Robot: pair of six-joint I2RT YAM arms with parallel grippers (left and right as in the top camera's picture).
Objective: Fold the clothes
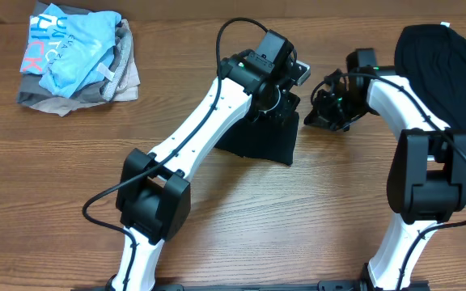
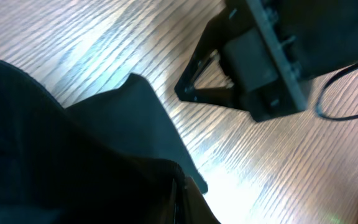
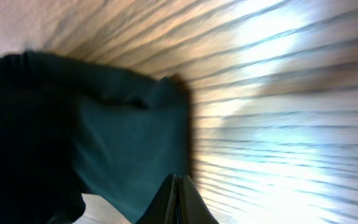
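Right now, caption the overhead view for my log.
Left claw over a folded black garment at centre, right claw beside it, black clothes piled top right, coloured stack top left.

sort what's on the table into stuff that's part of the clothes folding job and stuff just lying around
Part of the job:
- black garment at the centre, under the left gripper
- black clothes heap at the far right
- right gripper, on the bare wood beside the garment

Lying about:
- blue and grey clothes pile at the far left, away from both arms
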